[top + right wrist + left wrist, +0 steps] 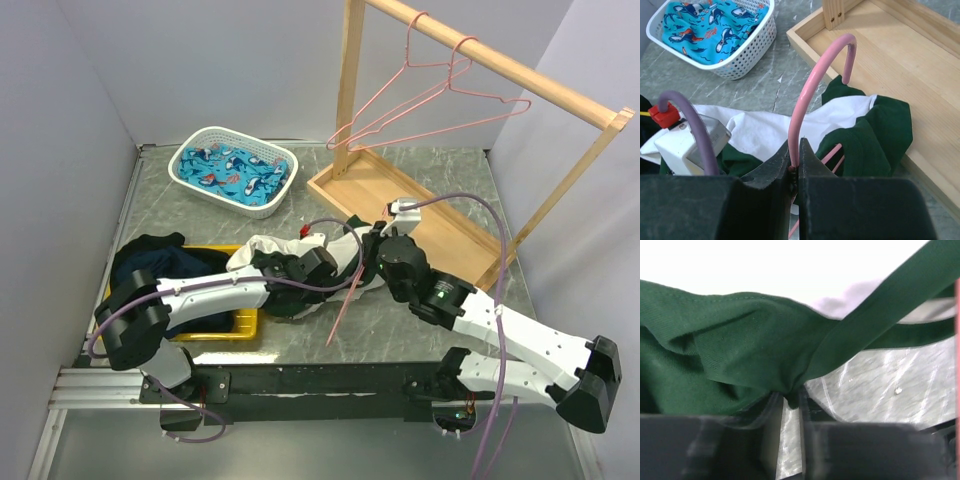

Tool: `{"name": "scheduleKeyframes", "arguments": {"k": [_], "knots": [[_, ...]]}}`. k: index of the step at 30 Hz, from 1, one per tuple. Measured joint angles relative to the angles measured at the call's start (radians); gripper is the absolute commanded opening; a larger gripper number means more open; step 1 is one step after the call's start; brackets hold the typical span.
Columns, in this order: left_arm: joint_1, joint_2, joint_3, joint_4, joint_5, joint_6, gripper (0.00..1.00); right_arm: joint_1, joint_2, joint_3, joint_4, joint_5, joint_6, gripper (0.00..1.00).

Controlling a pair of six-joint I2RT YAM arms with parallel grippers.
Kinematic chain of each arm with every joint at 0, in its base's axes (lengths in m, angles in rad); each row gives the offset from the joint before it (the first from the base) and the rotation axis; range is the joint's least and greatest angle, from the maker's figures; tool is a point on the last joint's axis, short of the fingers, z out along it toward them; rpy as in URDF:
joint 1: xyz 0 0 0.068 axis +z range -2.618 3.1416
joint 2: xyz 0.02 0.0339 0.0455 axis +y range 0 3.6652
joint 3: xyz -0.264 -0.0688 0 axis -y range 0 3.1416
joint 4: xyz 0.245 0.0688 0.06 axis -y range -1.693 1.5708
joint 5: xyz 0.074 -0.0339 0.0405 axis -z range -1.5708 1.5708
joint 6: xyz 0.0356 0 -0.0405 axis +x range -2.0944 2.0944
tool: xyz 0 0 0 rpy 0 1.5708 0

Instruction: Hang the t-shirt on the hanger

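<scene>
Currently my right gripper (796, 167) clamps the hanger (812, 75) below its hook; my left gripper (790, 407) pinches the t-shirt (740, 355) by green fabric, bunched on the table (390, 328) beside the rack base (440, 215). Tugging on that thin pinch could slip it free, or twist the wire sideways.
</scene>
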Motion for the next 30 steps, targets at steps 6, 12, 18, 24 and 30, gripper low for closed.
{"name": "scheduleKeyframes", "arguments": {"k": [6,12,18,24,30], "knots": [[0.024,-0.060,0.002,0.021,0.005,0.003,0.01,0.036,0.046,0.083,-0.048,0.073,0.045,0.00],[0.083,-0.315,-0.066,0.039,0.088,0.002,0.01,0.067,0.076,0.185,-0.087,0.188,0.098,0.00],[0.147,-0.507,-0.097,0.032,0.184,0.002,0.01,0.093,0.181,0.324,-0.158,0.328,0.152,0.00],[0.176,-0.628,-0.105,-0.028,0.252,-0.002,0.01,0.103,0.340,0.528,-0.347,0.510,0.263,0.00],[0.201,-0.719,-0.104,-0.109,0.277,-0.004,0.01,0.105,0.464,0.668,-0.500,0.631,0.379,0.00]]}}
